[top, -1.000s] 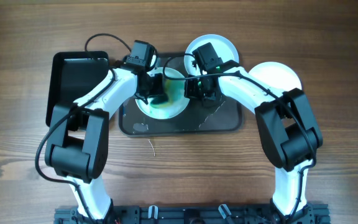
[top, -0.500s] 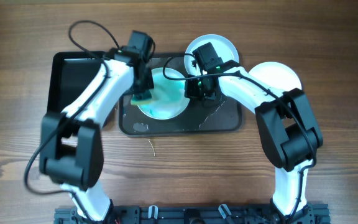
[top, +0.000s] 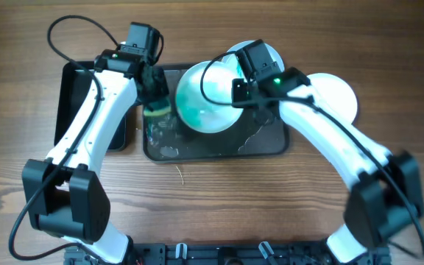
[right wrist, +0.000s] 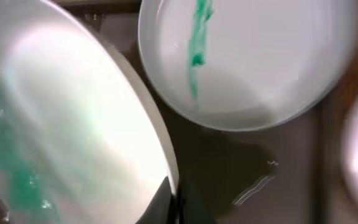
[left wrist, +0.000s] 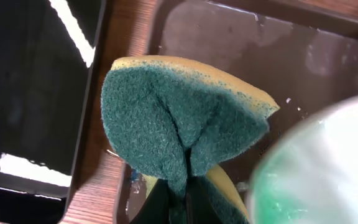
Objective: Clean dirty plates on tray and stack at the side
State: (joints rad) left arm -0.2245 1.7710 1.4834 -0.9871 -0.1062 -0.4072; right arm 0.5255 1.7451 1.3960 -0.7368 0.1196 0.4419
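Wooden worktop [top: 20,184] carries the tray [top: 263,147]; above its right half the right end effector [right wrist: 174,202] clamps the rim of a smeared plate [top: 205,103]. Left end effector [left wrist: 179,196], pinching the sponge [left wrist: 179,118] at the tray's left edge, should scrub the teal firmly.

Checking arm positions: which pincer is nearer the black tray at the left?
Left. The left pincer, shut on the sponge, hangs just right of the black tray; the right pincer grips the smeared plate farther right, over the grey tray.
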